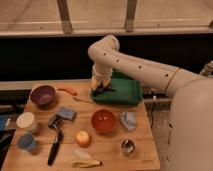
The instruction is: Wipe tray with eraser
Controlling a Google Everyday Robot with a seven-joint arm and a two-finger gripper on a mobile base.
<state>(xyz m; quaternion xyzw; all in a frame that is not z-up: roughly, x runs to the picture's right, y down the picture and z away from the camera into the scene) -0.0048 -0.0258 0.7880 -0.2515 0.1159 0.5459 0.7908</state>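
Tray (131,96): claw at its left end, no wipe under way.
The green tray sat at the back right of the tabletop (107,145). The claw (101,86) was high over the tray's left edge with a small dark block, likely the eraser (103,90), at its tip. The claw was shut; couldn't tell whether it gripped the block. My read: the tray was not being wiped.
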